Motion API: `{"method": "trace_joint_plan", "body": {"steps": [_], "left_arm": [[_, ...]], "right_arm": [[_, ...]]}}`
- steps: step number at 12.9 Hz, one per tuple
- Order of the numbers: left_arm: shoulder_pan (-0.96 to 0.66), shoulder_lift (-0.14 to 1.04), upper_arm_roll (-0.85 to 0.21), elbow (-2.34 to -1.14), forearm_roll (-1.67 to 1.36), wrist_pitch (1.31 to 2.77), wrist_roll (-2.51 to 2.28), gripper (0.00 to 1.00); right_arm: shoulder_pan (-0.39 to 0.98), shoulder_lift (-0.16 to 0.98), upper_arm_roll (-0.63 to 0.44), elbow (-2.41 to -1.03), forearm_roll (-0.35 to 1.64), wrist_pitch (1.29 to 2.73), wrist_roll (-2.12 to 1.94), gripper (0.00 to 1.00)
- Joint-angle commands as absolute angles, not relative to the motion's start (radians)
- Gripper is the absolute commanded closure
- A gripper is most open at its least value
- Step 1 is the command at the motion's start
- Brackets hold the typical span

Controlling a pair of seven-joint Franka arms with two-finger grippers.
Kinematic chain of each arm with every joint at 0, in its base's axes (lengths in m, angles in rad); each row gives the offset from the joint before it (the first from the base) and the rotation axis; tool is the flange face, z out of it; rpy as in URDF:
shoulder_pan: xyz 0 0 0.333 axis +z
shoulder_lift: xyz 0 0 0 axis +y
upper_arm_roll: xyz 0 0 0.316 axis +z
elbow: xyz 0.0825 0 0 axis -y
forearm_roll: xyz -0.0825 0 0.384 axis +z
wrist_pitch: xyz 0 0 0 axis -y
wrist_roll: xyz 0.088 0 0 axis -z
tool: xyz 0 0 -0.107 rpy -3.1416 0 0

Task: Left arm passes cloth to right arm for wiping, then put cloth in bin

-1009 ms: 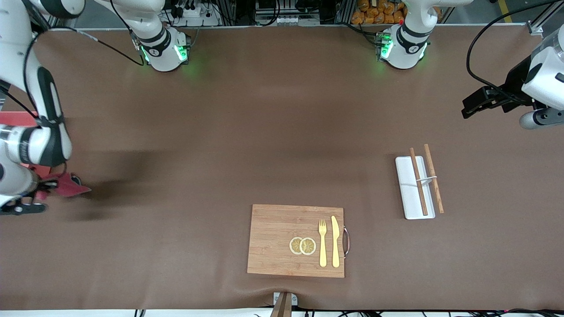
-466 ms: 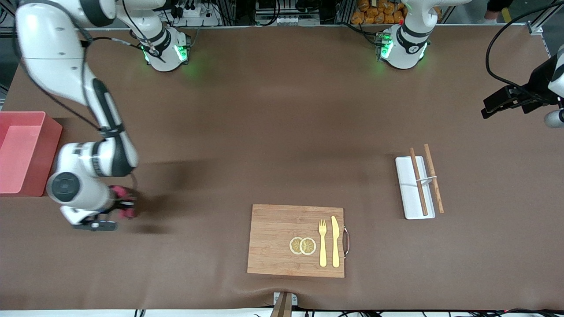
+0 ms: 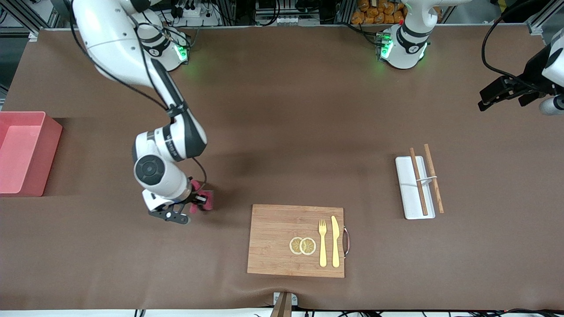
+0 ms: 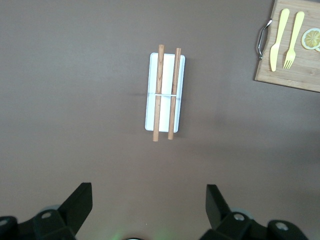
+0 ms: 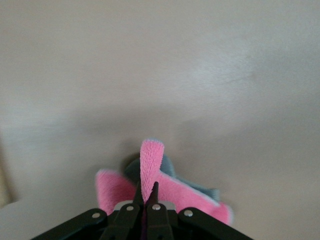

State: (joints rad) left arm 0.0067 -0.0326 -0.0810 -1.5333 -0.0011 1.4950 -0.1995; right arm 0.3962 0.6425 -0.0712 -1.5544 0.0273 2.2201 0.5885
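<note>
The crimson-magenta cloth [image 3: 207, 201] with its grey underside is pinched in my right gripper [image 3: 200, 200], low over the brown table beside the wooden board's [image 3: 282, 233] corner toward the right arm's end. In the right wrist view the shut fingers [image 5: 146, 192] clamp a fold of the cloth [image 5: 151, 162]; I cannot tell whether it touches the table. The pink bin [image 3: 52, 152] stands at the right arm's end of the table. My left gripper [image 3: 490, 99] waits open and empty, high over the left arm's end; its fingers [image 4: 81, 200] stand wide apart.
The board carries a yellow fork [image 3: 322, 243], a knife [image 3: 335, 241] and two lemon slices [image 3: 302, 245]. A flat white tray [image 3: 407, 193] with two wooden chopsticks [image 3: 417, 180] lies toward the left arm's end; it also shows in the left wrist view [image 4: 165, 75].
My right arm has swung from the bin's end of the table toward the wooden board, carrying the cloth. My left gripper has shifted only slightly.
</note>
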Motion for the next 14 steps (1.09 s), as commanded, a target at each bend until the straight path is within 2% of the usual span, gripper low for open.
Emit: {"method": "trace_joint_plan", "body": {"steps": [1, 3, 5, 8, 11, 14], "left_arm": [[0.017, -0.06, -0.089, -1.565, 0.009, 1.511, -0.198, 0.0], [0.015, -0.06, -0.09, -1.565, 0.009, 1.511, -0.198, 0.0], [0.015, -0.06, -0.091, -1.565, 0.008, 1.511, -0.198, 0.0], [0.015, -0.063, -0.091, -1.565, 0.006, 1.511, -0.195, 0.0], [0.017, -0.063, -0.091, -1.565, 0.006, 1.509, -0.193, 0.0], [0.017, -0.063, -0.091, -1.565, 0.006, 1.511, -0.187, 0.0]], "right_arm": [[0.373, 0.494, -0.084, -1.571, 0.054, 2.084, 0.583, 1.0], [0.345, 0.407, -0.092, -1.569, 0.035, 1.973, 0.539, 1.0], [0.26, 0.313, -0.098, -1.571, 0.035, 1.846, 0.38, 1.0], [0.053, 0.22, -0.103, -1.566, 0.009, 1.718, 0.061, 1.0], [-0.198, 0.218, -0.101, -1.556, -0.109, 1.723, -0.271, 1.0], [-0.436, 0.291, -0.101, -1.543, -0.114, 1.909, -0.608, 1.0]]}}
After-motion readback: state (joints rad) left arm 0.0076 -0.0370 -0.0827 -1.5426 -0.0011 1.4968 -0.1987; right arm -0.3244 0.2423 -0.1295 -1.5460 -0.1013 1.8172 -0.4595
